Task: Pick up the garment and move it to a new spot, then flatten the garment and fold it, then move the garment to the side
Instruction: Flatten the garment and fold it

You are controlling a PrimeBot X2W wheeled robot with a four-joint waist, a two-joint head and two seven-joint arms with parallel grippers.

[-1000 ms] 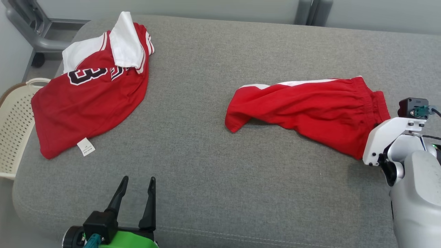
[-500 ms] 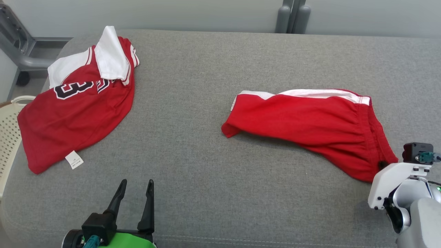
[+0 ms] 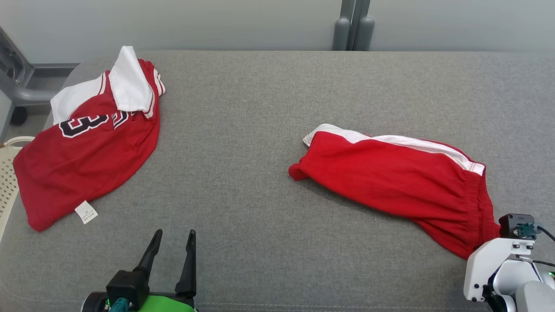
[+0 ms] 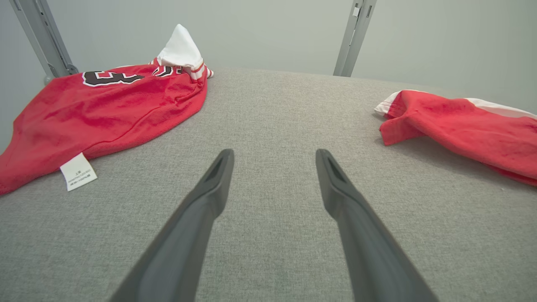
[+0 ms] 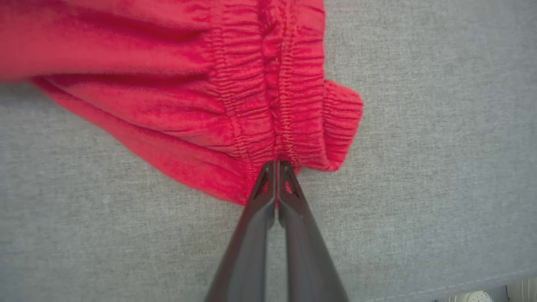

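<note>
At the far left edge we saw the rim of a pale holed basket [image 3: 5,182] beside the grey cloth-covered table [image 3: 243,130]. On the table's left part lay a red jersey [image 3: 86,160] with white panels and a dark number, crumpled, its white label [image 3: 86,212] turned out at the near hem. Near the front edge, right of the jersey and apart from it, our left hand [image 3: 174,234] hovered over bare cloth with its two dark fingers [image 4: 212,188] spread wide and nothing between them; in the left wrist view they pointed across the table between the two garments. Behind the table's far edge stood a grey post [image 3: 352,26]. On the right part lay the red shorts [image 3: 390,182], stretched out slantwise, a white stripe along the far side, the leg opening toward the middle and the gathered waistband [image 5: 289,105] at the near right. There our right hand [image 5: 275,165] was pinched tight on the edge of that waistband, fingers pressed together with red cloth between the tips; whether the shorts were lifted clear there we could not tell.
</note>
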